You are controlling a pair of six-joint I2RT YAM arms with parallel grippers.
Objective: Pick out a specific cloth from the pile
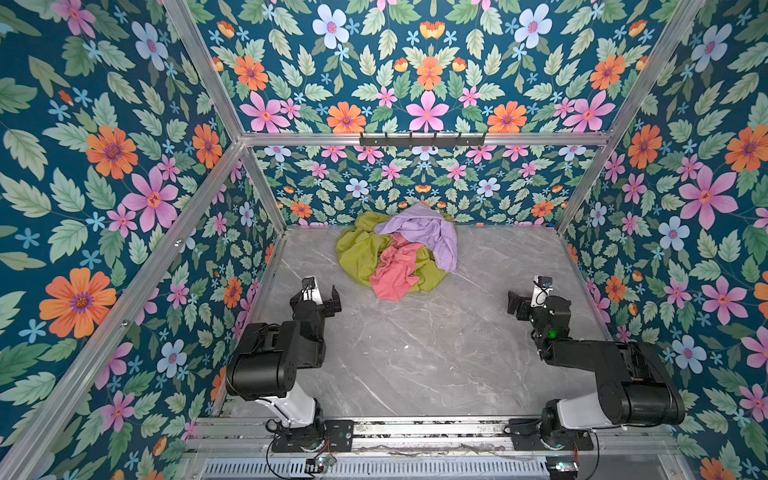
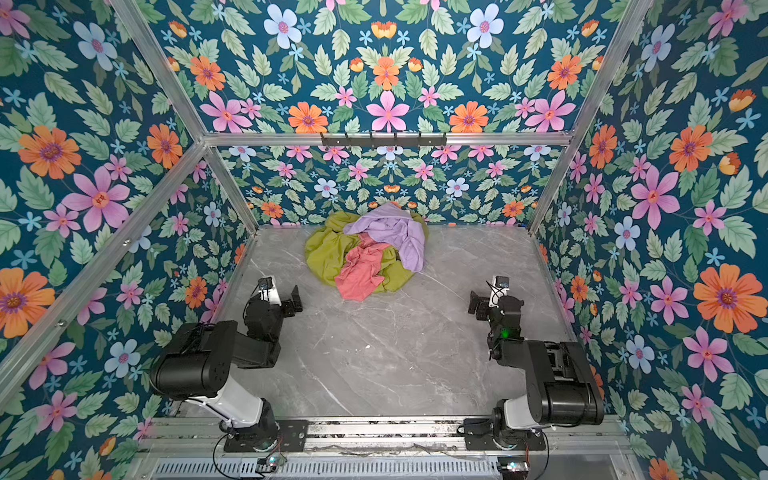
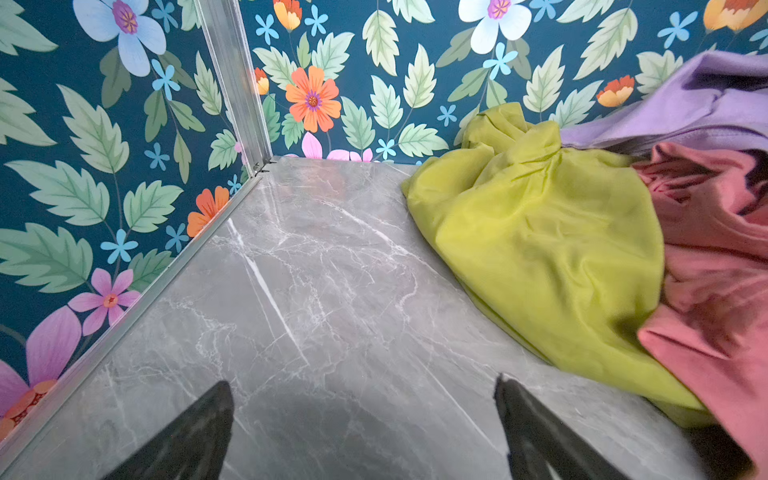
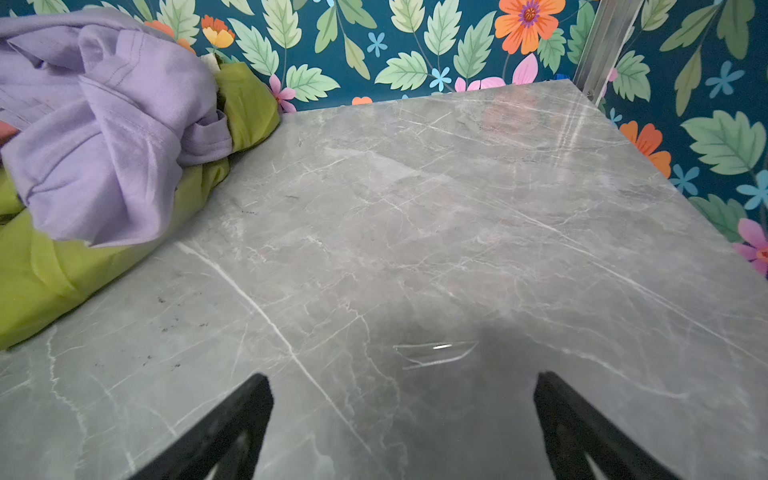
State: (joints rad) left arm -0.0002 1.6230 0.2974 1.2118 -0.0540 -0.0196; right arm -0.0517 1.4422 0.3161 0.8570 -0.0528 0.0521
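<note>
The left gripper (image 3: 363, 384) and right gripper (image 4: 403, 377) are held spread and empty, well apart from the pile (image 1: 432, 241) by the back wall (image 1: 415, 178); the cloth (image 1: 397, 272) is draped on its near side; only its free near edge should be pinched, sparing the green cloth (image 1: 357, 253).

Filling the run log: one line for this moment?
left gripper open, empty | right gripper open, empty | pink cloth on pile, untouched

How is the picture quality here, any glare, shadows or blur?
Left wrist view: a soft shadow on the table under the left gripper, its fingers blurred close to the lens. Right wrist view: a small curved glint and a shadow before the right gripper. Both top views: even light, no harsh glare, the pile clear.
</note>
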